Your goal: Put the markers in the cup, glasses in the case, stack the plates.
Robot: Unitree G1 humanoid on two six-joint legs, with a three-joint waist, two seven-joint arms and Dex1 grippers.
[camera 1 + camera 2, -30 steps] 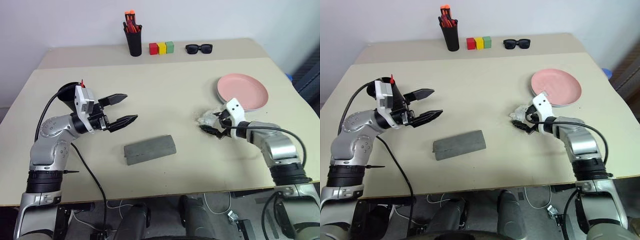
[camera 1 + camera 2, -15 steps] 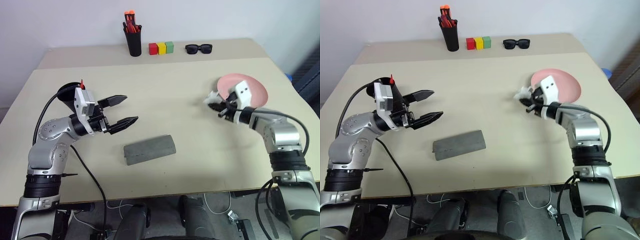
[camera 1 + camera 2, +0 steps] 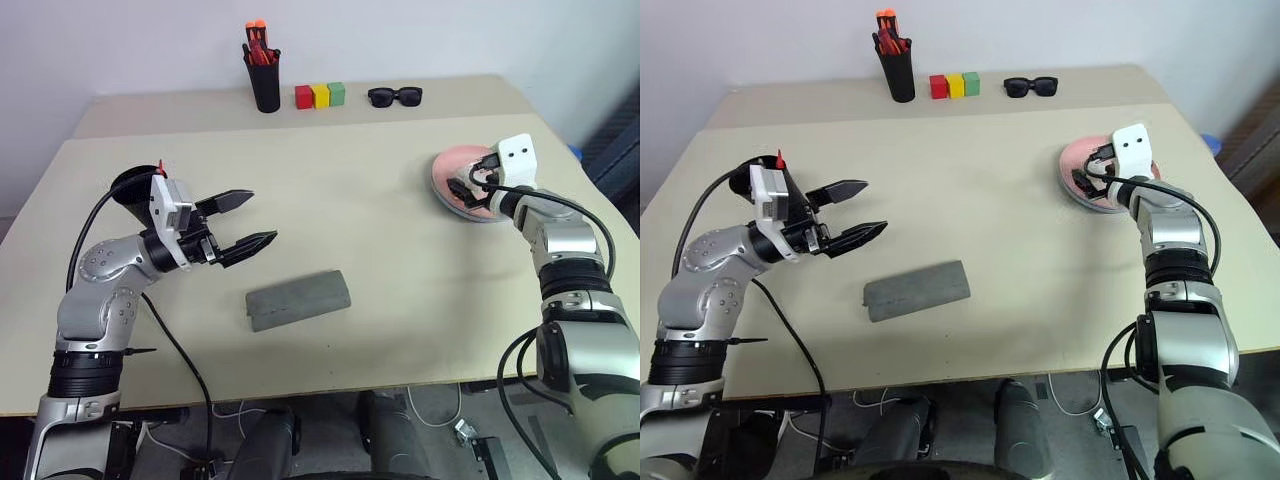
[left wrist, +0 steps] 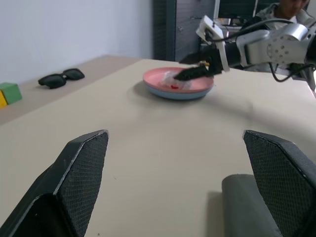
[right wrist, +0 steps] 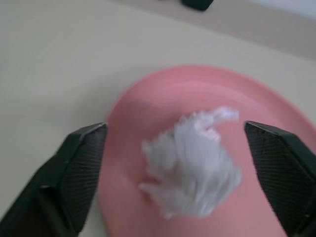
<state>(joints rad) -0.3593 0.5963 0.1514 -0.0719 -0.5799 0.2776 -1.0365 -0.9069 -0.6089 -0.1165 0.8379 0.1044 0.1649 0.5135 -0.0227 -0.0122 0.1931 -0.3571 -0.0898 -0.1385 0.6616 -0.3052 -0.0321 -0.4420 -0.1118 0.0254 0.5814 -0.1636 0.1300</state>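
The grey case (image 3: 299, 298) lies closed, low in the middle of the left eye view, flat on the desk (image 3: 330, 190). I can see the glasses, so they are not inside.

A little up and to the left, the left end effector (image 3: 247, 221) hangs over the desk with its two black fingers spread wide and nothing between them. It looks like it is waiting for its turn. Behind it, at the left edge, sits the wide black cup (image 3: 136, 190) with a red marker (image 3: 163, 166) tip poking out, so the marker seems to be put away.

At the right, higher in the frame, the right end effector (image 3: 1090, 180) reaches over the plates. The pink plate (image 3: 452, 168) lies on top of the light blue plate (image 4: 180, 95), so they look stacked. Its fingers stand wide apart and grasp nothing.

Along the top sit a tall pen pot (image 3: 266, 80) with red pens, three small blocks (image 3: 320, 96) and black sunglasses (image 3: 395, 96), well apart from the work.

The right wrist view shows something the eye views hide: a white crumpled wad (image 5: 190, 165) lying loose on the pink plate between the open fingers. The left wrist view shows the blue rim under the pink plate from the side, and a person far behind the desk.
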